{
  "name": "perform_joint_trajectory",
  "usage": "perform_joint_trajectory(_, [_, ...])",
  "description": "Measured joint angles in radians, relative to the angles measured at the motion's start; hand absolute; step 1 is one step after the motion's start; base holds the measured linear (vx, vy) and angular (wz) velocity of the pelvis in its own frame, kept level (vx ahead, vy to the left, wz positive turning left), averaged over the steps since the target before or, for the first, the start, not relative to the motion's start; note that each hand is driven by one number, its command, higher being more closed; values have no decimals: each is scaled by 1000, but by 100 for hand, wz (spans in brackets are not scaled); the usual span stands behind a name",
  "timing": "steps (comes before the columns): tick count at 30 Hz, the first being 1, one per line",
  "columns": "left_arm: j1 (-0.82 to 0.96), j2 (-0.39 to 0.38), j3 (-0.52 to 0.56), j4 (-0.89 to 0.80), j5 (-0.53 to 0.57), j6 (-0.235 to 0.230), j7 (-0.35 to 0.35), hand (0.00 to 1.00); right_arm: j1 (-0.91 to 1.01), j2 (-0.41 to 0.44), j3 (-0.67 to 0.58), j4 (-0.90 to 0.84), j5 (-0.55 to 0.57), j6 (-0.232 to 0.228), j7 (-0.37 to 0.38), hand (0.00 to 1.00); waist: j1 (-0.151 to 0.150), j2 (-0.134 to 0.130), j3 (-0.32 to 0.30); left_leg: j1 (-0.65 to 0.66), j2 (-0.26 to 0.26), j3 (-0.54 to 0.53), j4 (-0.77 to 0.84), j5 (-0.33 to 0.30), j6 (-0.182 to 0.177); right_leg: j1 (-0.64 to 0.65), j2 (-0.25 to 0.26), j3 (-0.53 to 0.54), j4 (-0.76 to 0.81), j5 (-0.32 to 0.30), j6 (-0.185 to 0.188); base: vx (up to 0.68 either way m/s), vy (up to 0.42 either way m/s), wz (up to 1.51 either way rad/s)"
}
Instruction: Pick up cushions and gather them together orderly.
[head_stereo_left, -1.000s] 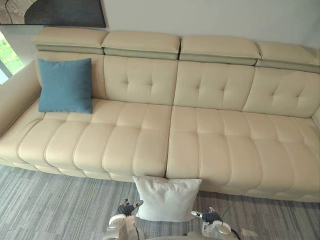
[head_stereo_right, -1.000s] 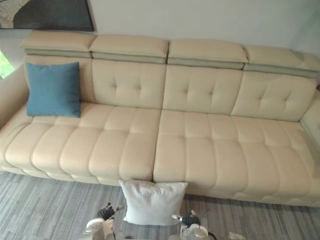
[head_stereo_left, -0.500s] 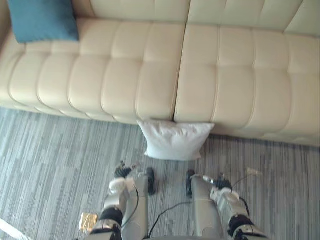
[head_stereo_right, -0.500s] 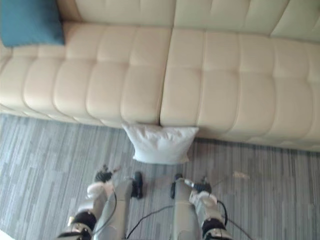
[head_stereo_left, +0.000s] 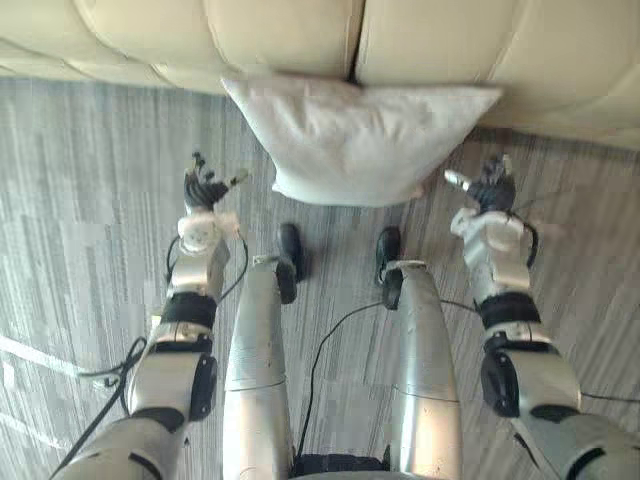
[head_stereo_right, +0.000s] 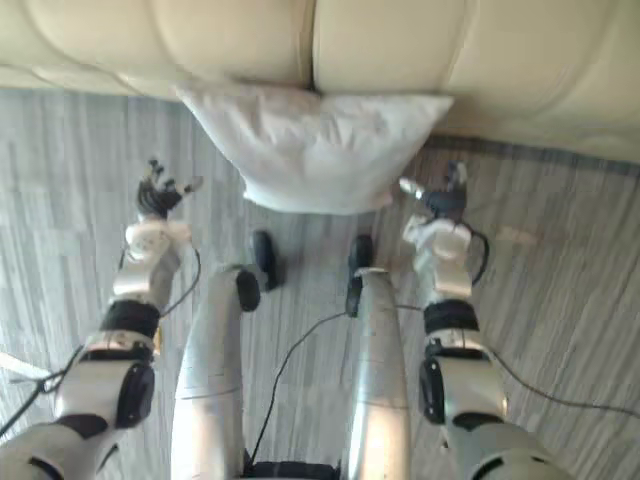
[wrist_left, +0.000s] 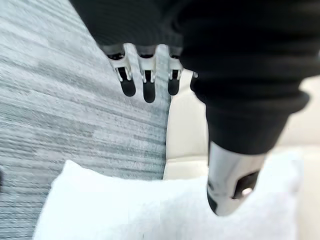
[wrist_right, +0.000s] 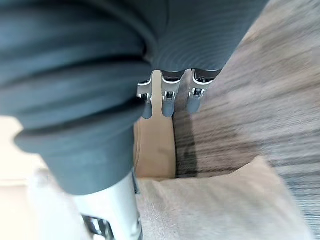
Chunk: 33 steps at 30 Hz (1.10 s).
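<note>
A white cushion (head_stereo_left: 358, 135) leans on the grey carpet against the front of the cream sofa (head_stereo_left: 280, 35). My left hand (head_stereo_left: 205, 189) hovers to the cushion's left, fingers straight, holding nothing. My right hand (head_stereo_left: 486, 186) hovers at the cushion's right corner, also with straight fingers and empty. Neither hand touches the cushion. In the left wrist view the cushion (wrist_left: 150, 210) lies past the thumb (wrist_left: 230, 185); in the right wrist view it (wrist_right: 225, 205) lies beneath the fingers (wrist_right: 167, 102).
The sofa's front edge (head_stereo_right: 400, 50) runs across the top of the eye views. Grey striped carpet (head_stereo_left: 90, 230) spreads to both sides of the cushion.
The camera has tilted down and closer, so the cushion looks larger and the blue cushion has left the view. Both hands have come down to flank the white cushion.
</note>
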Motion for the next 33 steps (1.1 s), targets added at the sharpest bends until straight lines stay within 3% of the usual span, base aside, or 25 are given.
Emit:
perform_joint_trajectory(6, [-135,-4,-83,-4,20,3,24,0,-151,-1,62,16,-1,0,-20,0,-1,1,32,-100,7,-22,60,-15,-2,-95,2,-12,56,-20,-1,-44,-3,1])
perform_joint_trajectory(7, [-147,-7,-103,-9,20,4,29,100,-167,-1,75,21,-1,0,-27,100,-3,1,32,-111,8,-22,69,-17,-4,-106,3,-11,64,-22,-3,0,0,0])
perform_joint_trajectory(17, [-190,-28,-146,-96,12,19,137,100,-224,36,119,-2,39,9,-116,100,-10,1,35,-140,8,-22,91,-20,-12,-138,2,-9,90,-25,-11,-2,2,0])
perform_joint_trajectory(22, [-142,-25,-184,-207,-5,19,155,100,-120,53,152,-178,40,11,-123,100,-18,1,35,-123,5,-26,101,-22,-14,-119,3,-13,103,-29,-8,-3,7,2])
perform_joint_trajectory(25, [-51,-27,-205,-288,-6,18,163,100,-18,93,153,-276,40,10,-123,100,-25,1,33,-22,8,-25,72,-22,-14,-17,5,-14,68,-31,-8,-11,8,-3])
perform_joint_trajectory(30, [197,-82,-230,-488,-2,-56,163,100,247,148,156,-541,28,-36,-123,100,-23,0,23,298,3,-20,-121,-22,-39,301,9,-34,-130,-24,-14,-4,-17,-6])
perform_joint_trajectory(32, [390,-154,-242,-544,-1,-87,159,100,439,190,176,-619,-8,-73,-113,100,-22,-10,-136,393,-24,-17,-281,1,-48,388,-3,-47,-278,-2,-15,121,-23,-2])
perform_joint_trajectory(33, [415,-163,-242,-555,-1,-89,158,100,461,192,180,-634,-12,-73,-112,100,-21,-10,-138,424,-27,-18,-305,12,-48,418,-3,-50,-299,6,-14,158,-2,-7])
